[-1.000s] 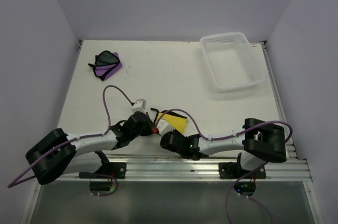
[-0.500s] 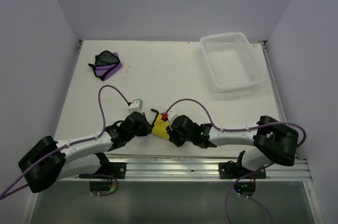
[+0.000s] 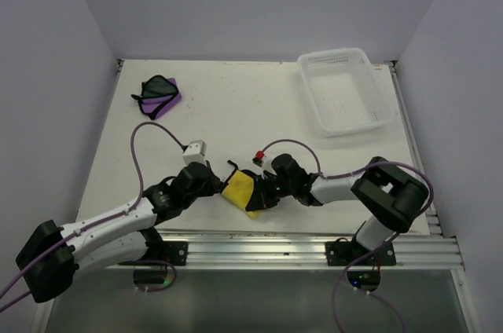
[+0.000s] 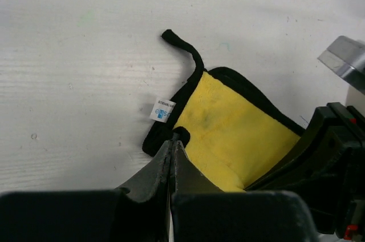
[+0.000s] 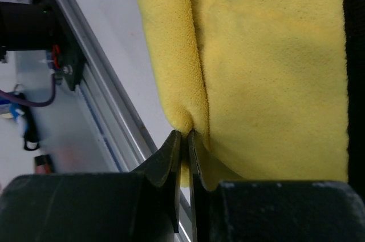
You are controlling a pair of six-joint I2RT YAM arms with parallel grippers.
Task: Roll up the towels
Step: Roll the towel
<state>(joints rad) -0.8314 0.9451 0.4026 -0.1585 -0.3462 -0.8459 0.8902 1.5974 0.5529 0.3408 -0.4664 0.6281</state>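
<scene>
Left pincer [image 4: 173,139] and right pincer [image 5: 183,134] pinch yellow towel [image 3: 238,189], ends hidden.

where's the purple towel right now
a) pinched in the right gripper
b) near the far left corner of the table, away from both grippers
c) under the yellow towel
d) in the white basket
b: the purple towel lies alone near the far left corner of the table, outside the white basket, while the left gripper and right gripper are both shut on the yellow towel.
</scene>
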